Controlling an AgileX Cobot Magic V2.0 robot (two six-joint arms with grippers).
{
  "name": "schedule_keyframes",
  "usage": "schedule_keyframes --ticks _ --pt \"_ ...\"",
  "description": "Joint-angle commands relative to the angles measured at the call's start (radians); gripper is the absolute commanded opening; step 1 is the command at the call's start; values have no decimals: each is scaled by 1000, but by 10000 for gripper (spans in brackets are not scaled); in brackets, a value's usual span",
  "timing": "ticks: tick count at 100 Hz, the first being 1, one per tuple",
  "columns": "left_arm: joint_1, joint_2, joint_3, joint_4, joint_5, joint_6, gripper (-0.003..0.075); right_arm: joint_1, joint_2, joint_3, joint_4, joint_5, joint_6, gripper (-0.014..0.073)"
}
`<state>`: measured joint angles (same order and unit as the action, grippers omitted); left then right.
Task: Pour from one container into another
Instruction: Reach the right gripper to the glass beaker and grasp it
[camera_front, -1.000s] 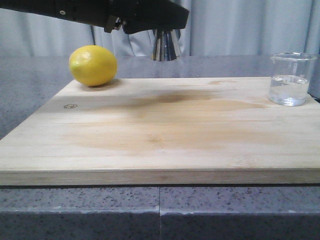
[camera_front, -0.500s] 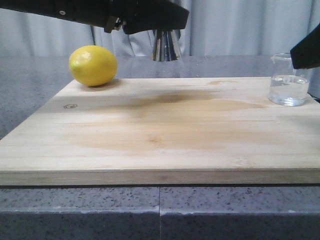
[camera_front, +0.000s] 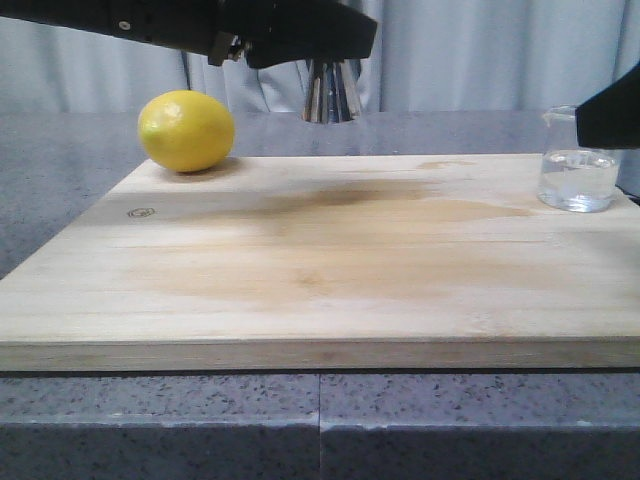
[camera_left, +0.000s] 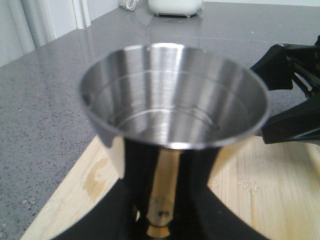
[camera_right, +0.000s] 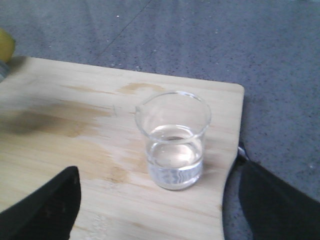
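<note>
**A:** Where is the glass beaker (camera_front: 577, 160)?

**B:** On the wooden cutting board (camera_front: 320, 260), upright at its far right corner, close to the right edge. It holds clear liquid to about half its height, and its pouring lip points toward the middle of the board. Nothing touches it.

**A:** And the right gripper (camera_right: 155, 200)?

**B:** Spread wide. In the right wrist view its two dark fingers (camera_right: 42, 205) stand on either side of the beaker, well apart from the glass. In the front view only a dark piece of it shows at the right edge, in front of the beaker's upper part.

**A:** The steel jigger (camera_left: 172, 107)?

**B:** Clenched in the left gripper (camera_left: 160, 215), held upright in the air above the board's far edge, near its middle. The left wrist view looks into its open cup, which appears empty.

**A:** Anything else on the board?

**B:** A lemon (camera_front: 186, 131) near the far left corner. The board lies on a grey speckled counter (camera_front: 60, 180)
</note>
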<state>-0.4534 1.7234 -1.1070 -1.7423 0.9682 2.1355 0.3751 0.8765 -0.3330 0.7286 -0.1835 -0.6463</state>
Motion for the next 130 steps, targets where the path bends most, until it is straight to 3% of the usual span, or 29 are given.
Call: schedule_keyframes --ticks 1,31,62,104,130 --pt "0 -53 -30 -66 57 -10 42 1 0 -2 -4 -110 22 583" --pt "0 -53 -30 -66 57 -10 42 5 4 14 -24 -169 64 583" --pt "0 -53 -30 -66 57 -10 42 5 103 14 -261 -251 310 583" --pt "0 -53 -30 -66 57 -10 42 5 347 14 -470 -545 540 583" --pt "0 -53 -30 -66 57 -10 42 5 463 14 -490 -713 559 583"
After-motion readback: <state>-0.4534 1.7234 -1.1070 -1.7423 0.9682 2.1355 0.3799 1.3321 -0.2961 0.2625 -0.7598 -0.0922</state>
